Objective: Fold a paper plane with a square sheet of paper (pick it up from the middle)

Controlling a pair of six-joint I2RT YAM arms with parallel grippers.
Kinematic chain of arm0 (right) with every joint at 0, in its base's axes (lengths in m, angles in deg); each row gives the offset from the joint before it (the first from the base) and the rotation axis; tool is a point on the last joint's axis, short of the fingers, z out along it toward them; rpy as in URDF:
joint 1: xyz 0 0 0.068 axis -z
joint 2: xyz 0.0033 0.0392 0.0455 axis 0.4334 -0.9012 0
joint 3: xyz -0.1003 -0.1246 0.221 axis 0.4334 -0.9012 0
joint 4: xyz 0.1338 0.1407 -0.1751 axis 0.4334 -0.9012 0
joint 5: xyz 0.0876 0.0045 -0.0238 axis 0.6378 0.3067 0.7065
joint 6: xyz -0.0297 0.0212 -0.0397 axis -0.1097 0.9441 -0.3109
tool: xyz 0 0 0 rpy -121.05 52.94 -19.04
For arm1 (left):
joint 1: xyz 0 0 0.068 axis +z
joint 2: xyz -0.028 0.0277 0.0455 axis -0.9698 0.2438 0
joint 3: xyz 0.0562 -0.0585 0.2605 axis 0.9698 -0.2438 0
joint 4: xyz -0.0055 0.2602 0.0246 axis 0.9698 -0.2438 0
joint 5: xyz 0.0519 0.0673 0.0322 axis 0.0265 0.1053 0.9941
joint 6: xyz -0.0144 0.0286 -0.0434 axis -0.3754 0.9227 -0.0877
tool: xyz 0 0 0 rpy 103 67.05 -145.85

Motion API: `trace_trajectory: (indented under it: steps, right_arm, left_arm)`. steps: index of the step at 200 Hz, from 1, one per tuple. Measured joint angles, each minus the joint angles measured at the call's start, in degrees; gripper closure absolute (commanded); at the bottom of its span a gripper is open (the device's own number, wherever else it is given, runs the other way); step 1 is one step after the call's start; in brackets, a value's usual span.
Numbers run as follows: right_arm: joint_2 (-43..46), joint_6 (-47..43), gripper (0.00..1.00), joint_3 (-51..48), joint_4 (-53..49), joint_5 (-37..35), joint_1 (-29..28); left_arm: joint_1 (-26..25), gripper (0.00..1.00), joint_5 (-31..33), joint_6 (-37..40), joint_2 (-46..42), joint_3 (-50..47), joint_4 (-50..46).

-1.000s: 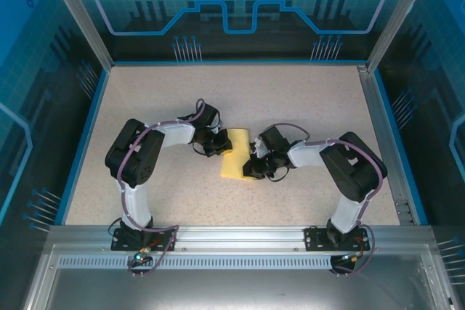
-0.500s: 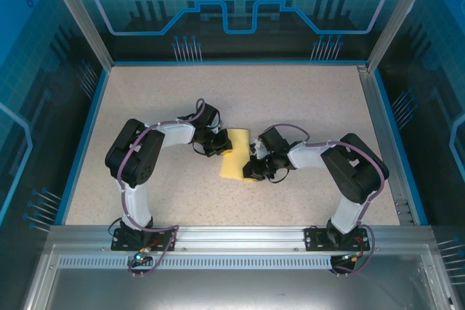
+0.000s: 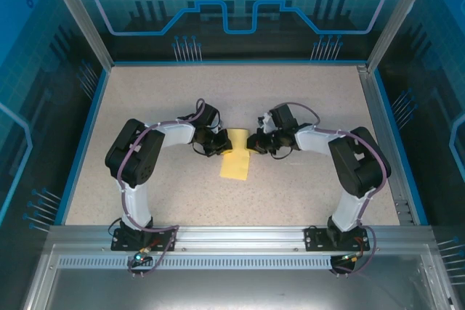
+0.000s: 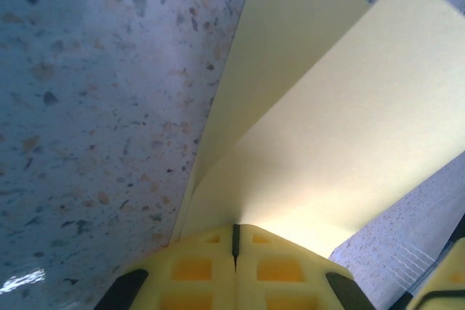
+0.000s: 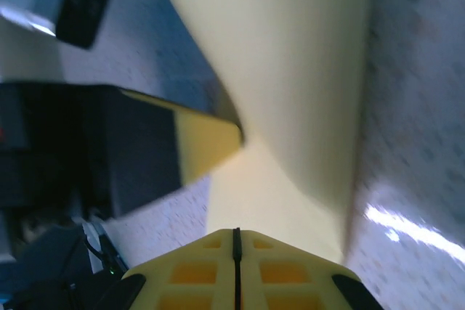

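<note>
paper (image 3: 235, 163): pale yellow, folded into a narrow strip (two layers are seen), laid mid-table (image 3: 305, 99) between both grippers.
left gripper (image 3: 221, 144): pads pressed together on the paper's far left edge.
right gripper (image 3: 252, 143): pads shut on nothing, raised by the middle of the paper's right edge.

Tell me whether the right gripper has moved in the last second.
Yes. The right gripper has moved farther from the aluminium rail, going from the sheet of paper's near right corner to about the middle of its right edge.
</note>
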Motion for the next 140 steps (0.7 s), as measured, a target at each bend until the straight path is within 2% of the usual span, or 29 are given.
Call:
trace_trajectory:
  steps: [72,140]
  right_arm:
    - [-7.6,-2.3,0.93,2.7,-3.2,-2.8,0.0]
    - [-7.4,-3.3,0.92,4.2,-5.8,-3.0,0.1]
  left_arm:
    - [0.0,1.0,0.0,0.2,0.0,0.0,0.0]
    - [0.0,1.0,0.0,0.2,0.2,0.2,-0.2]
